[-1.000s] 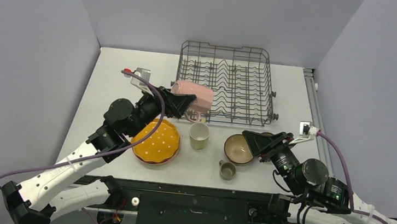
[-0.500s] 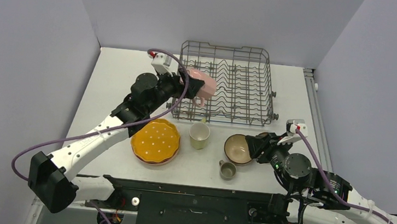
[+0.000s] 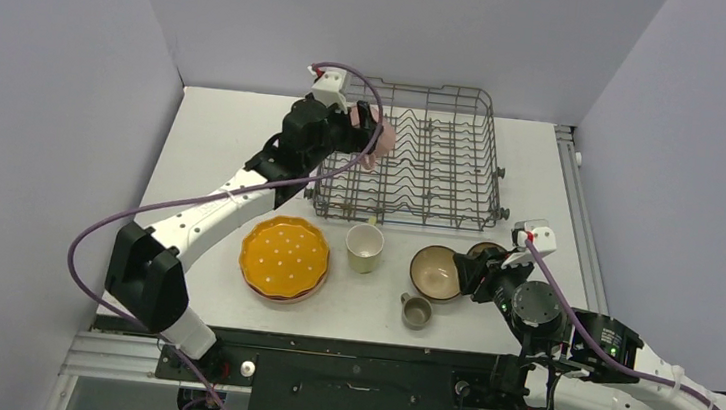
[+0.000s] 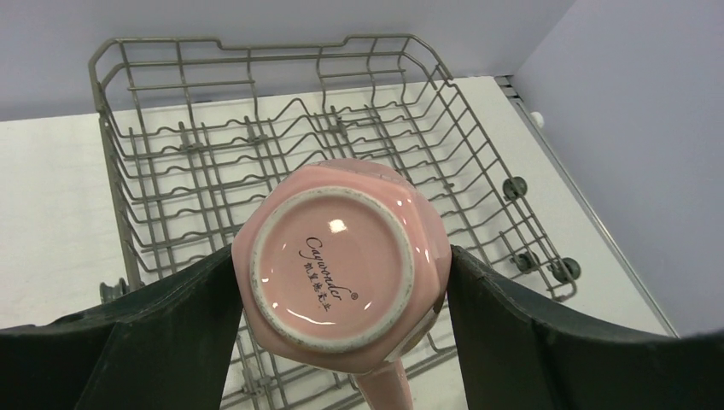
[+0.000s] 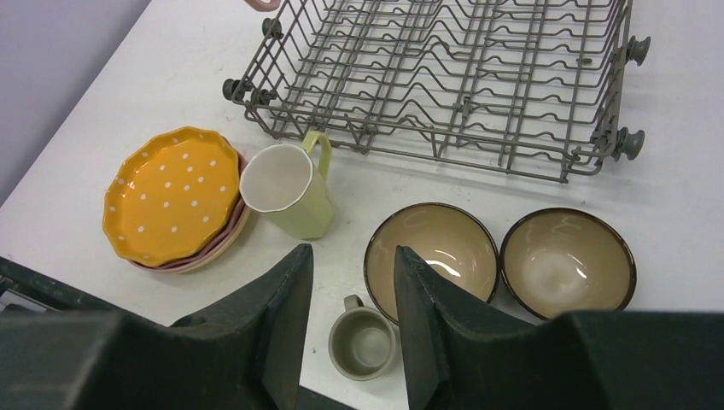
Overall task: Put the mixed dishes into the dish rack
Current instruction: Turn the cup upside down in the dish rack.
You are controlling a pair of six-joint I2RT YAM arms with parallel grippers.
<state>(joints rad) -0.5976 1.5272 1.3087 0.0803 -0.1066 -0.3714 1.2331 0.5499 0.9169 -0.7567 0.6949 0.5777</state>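
My left gripper [image 3: 366, 133] [image 4: 341, 278] is shut on the pink mug [image 3: 379, 138] [image 4: 335, 265], base toward the wrist camera, held above the left part of the dish rack [image 3: 491, 167] [image 4: 213, 128] [image 5: 444, 85]. On the table lie the orange dotted plate [image 3: 284, 256] [image 5: 171, 192] stacked on the pink plate [image 5: 224, 243], the pale yellow mug [image 3: 365, 247] [image 5: 286, 192], the small grey-olive cup [image 3: 416, 312] [image 5: 363, 343] and two brown bowls [image 5: 431, 252] [image 5: 568, 260]. My right gripper [image 3: 468, 272] [image 5: 350, 256] hovers open above the cup and the left bowl [image 3: 436, 272], holding nothing.
The rack holds no dishes among its tines. Grey walls close in the table at left, back and right. The right arm partly covers the second bowl [image 3: 485, 247] in the top view.
The left arm carried the pink mug from the rack's near left corner down and back over the rack's left side. The right gripper shifted slightly by the bowls.
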